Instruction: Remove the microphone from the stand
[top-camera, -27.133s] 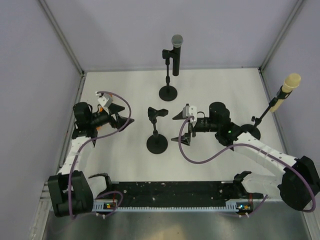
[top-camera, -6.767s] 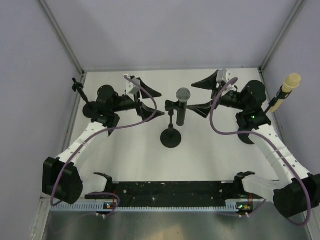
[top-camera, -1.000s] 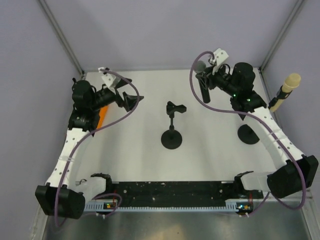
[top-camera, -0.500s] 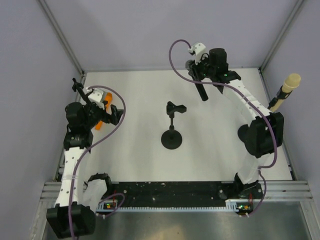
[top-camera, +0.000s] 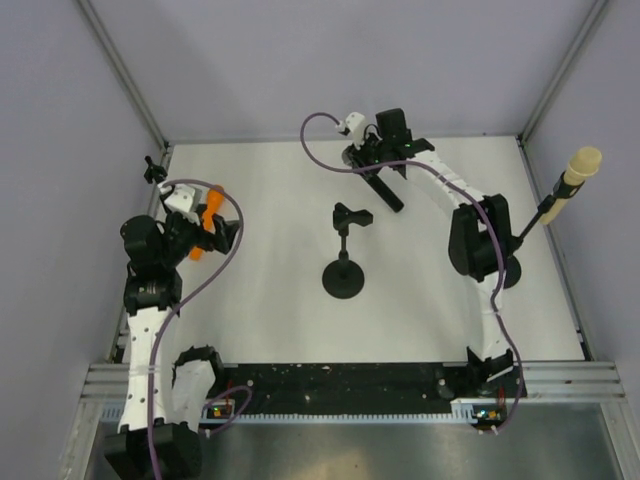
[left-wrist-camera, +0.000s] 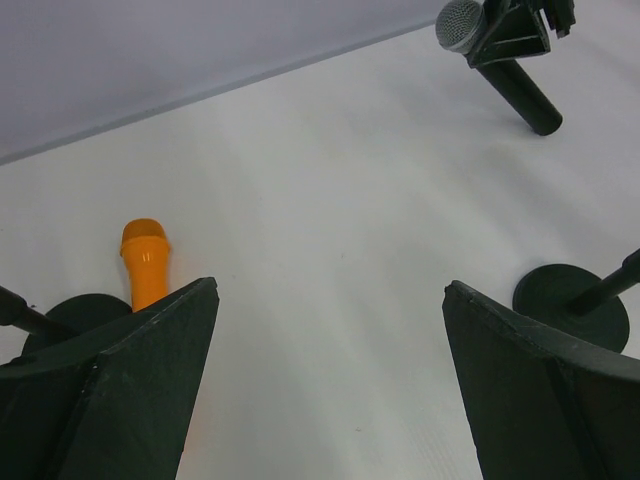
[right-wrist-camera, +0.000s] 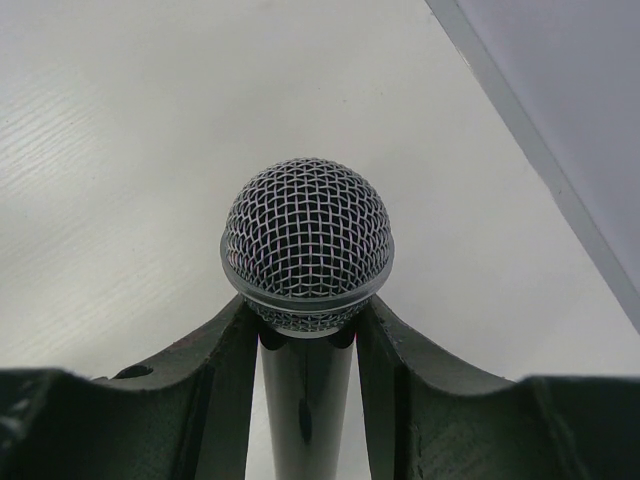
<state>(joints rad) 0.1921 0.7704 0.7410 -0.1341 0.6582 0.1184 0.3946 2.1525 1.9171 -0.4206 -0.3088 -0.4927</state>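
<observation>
My right gripper (top-camera: 372, 163) is shut on the black microphone (top-camera: 390, 196) just below its silver mesh head (right-wrist-camera: 307, 235). The microphone hangs tilted over the back middle of the table, tail end down, away from the stand. In the right wrist view the gripper (right-wrist-camera: 307, 322) has a finger on each side of the handle. The empty stand (top-camera: 343, 278) is at the table's centre with its clip (top-camera: 349, 216) bare. My left gripper (top-camera: 224, 233) is open at the left side, and in its own view (left-wrist-camera: 330, 292) nothing lies between its fingers.
An orange microphone (top-camera: 206, 220) lies on the table beside my left gripper, next to a dark stand base (left-wrist-camera: 72, 316). A cream microphone (top-camera: 578, 170) sits on a stand at the right wall. A small black stand (top-camera: 152, 171) is at the back left corner.
My right arm has swung left along the back of the table, carrying the microphone from back right to back centre. My left arm has drawn back on the left.
</observation>
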